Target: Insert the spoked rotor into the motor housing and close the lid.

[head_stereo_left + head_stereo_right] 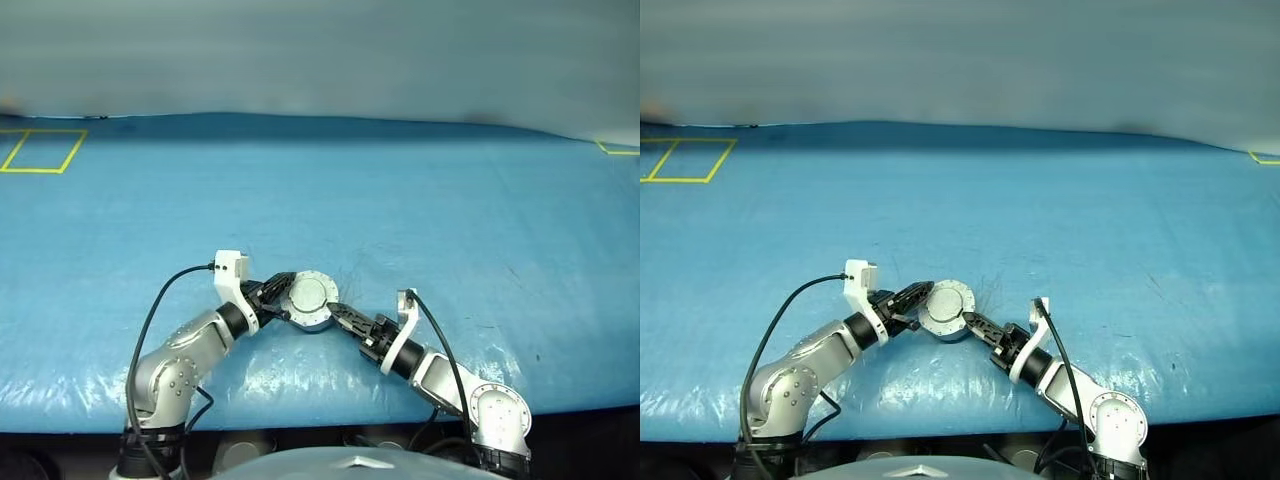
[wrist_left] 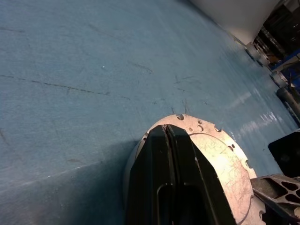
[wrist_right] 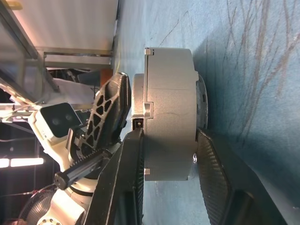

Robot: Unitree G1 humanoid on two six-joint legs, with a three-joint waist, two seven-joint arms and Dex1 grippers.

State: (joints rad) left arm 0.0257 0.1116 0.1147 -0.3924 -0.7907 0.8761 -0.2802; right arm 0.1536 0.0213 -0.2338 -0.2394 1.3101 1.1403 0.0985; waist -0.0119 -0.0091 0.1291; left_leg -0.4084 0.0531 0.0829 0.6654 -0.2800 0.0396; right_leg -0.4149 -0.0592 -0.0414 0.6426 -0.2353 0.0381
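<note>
The motor housing (image 1: 309, 300) is a round silver drum on the blue table between my two arms, with the flat silver lid (image 2: 225, 159) on top of it. The spoked rotor is hidden. My left gripper (image 1: 283, 297) is shut, and its joined fingers (image 2: 168, 183) lie on the lid's far-left edge. My right gripper (image 1: 336, 311) comes in from the right. In the right wrist view its two fingers (image 3: 126, 178) clamp the housing (image 3: 171, 93), one on the lid face and one under the base. The left gripper (image 3: 110, 112) shows there on the lid side.
A blue sheet (image 1: 420, 200) covers the whole table. Yellow tape outlines (image 1: 45, 150) mark the far left corner, with another (image 1: 618, 150) at the far right. The table's front edge runs just behind my elbows.
</note>
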